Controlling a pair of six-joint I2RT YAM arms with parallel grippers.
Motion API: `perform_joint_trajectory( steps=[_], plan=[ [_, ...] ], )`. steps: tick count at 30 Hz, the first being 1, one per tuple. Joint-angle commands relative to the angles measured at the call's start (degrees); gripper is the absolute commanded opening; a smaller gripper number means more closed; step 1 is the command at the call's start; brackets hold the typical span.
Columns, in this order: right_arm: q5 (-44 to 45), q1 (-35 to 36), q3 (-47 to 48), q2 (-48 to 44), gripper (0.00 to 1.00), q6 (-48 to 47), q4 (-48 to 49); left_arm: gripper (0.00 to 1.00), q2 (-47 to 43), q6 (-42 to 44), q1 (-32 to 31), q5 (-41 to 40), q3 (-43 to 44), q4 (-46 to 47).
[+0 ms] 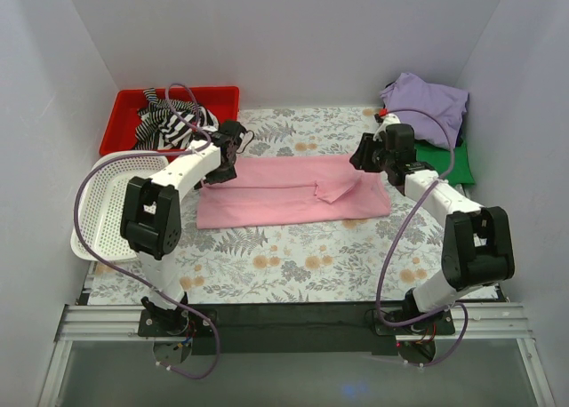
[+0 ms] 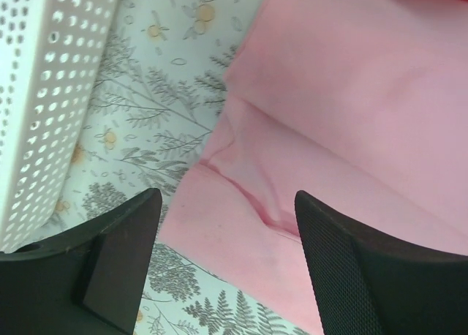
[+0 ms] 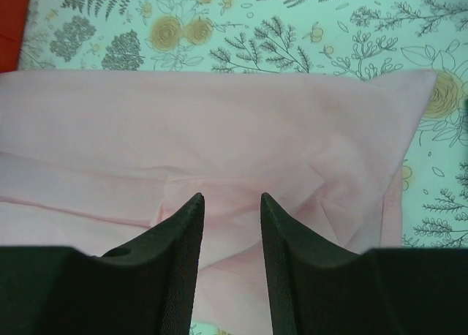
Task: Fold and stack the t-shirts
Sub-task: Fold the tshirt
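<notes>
While the light pink t-shirt [image 1: 293,192] lies flat in the middle of the floral table [image 1: 293,256], folded into a long band whose long axis runs left to right, one arm hangs over each short end. The left gripper [image 2: 227,200] is above the band's left end, its jaws spread wide and holding nothing; its wrist camera shows pink cloth and a folded edge directly beneath. The right gripper [image 3: 231,200] is above the right end, near a small rumpled flap, its jaws parted more narrowly and likewise empty. Each arm is nearest its own end, so the next fold would probably carry one short end along that axis towards the other. In the far right corner, well apart, a lavender t-shirt [image 1: 427,100] sits bunched on a green t-shirt [image 1: 449,161]. A red bin [image 1: 124,100] holding a striped garment [image 1: 169,123] and a white perforated basket [image 1: 102,211] stand at the left.
</notes>
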Motion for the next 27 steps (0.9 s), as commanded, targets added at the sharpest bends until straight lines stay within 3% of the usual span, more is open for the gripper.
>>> perform_joint_trajectory(
  steps=[1, 8, 14, 18, 27],
  plan=[
    [-1.38, -0.30, 0.16, -0.44, 0.44, 0.46, 2.35, 0.72, -4.71, 4.26, 0.12, 6.25, 0.82, 6.40],
    [-4.47, -0.38, 0.08, 1.68, 0.40, 3.37, -1.52, 0.67, 0.03, 5.59, 0.03, 17.10, 1.34, 7.84],
    [-7.19, 0.93, -1.95, 1.23, 0.36, 1.79, -7.49, 0.66, -1.11, 5.77, 0.03, 19.04, -1.21, 10.12],
    [-4.30, 2.07, -3.52, 0.79, 0.36, 1.26, -10.30, 0.66, -0.93, 6.12, 0.03, 19.74, -1.03, 10.74],
    [-4.29, 2.69, -3.62, 4.30, 0.36, 0.30, -9.08, 0.66, -0.76, 6.03, 0.03, 20.10, -1.65, 10.82]
  ],
)
